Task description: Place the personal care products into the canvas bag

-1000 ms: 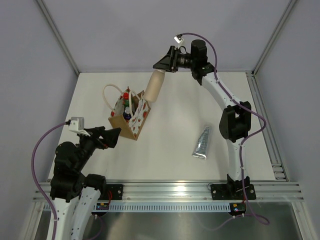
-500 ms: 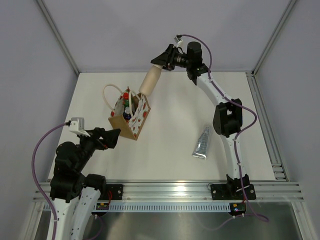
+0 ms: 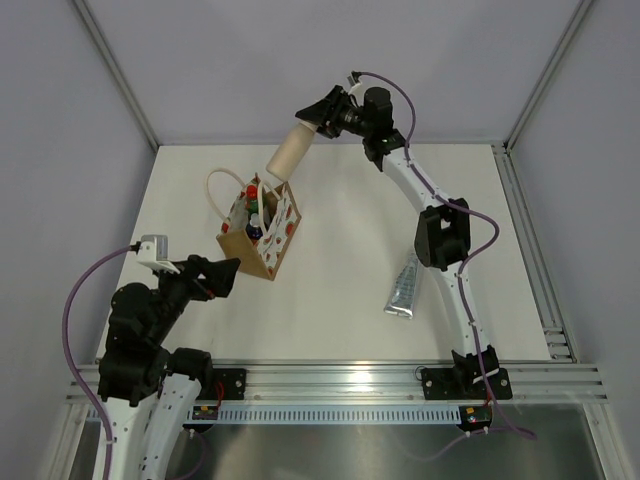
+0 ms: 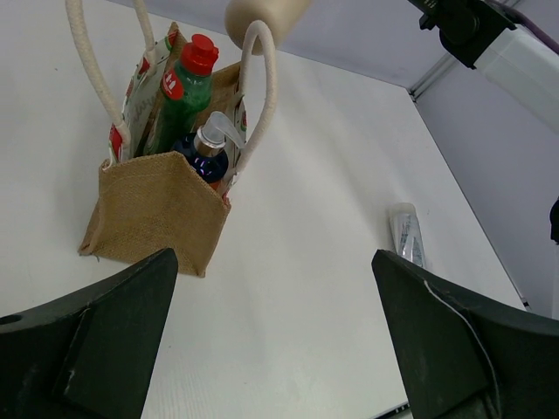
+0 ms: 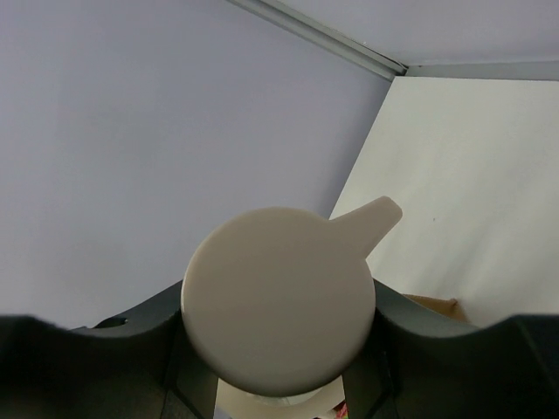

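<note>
The canvas bag (image 3: 262, 250) (image 4: 153, 218) stands at the table's left middle with its white rope handles up. Inside it are a green bottle with a red cap (image 3: 253, 190) (image 4: 179, 92) and a dark blue pump bottle (image 4: 206, 155). My right gripper (image 3: 312, 118) (image 5: 278, 336) is shut on the cap end of the beige bottle (image 3: 289, 153) (image 5: 278, 297) (image 4: 262, 13). That bottle hangs tilted in the air above the bag's far end. The silver-grey tube (image 3: 404, 285) (image 4: 409, 234) lies flat on the table at the right. Near the bag's front, my left gripper (image 3: 222, 272) (image 4: 271, 257) is open and holds nothing.
A rope handle (image 3: 218, 190) loops up in the air at the left of the bag. Grey walls with metal corner rails (image 3: 115, 75) close in the back and sides. An aluminium rail (image 3: 340, 382) runs along the near edge.
My right arm has carried the beige bottle to the left and toward the back, from beside the bag's right rim to above its far end. The left arm has not moved.
</note>
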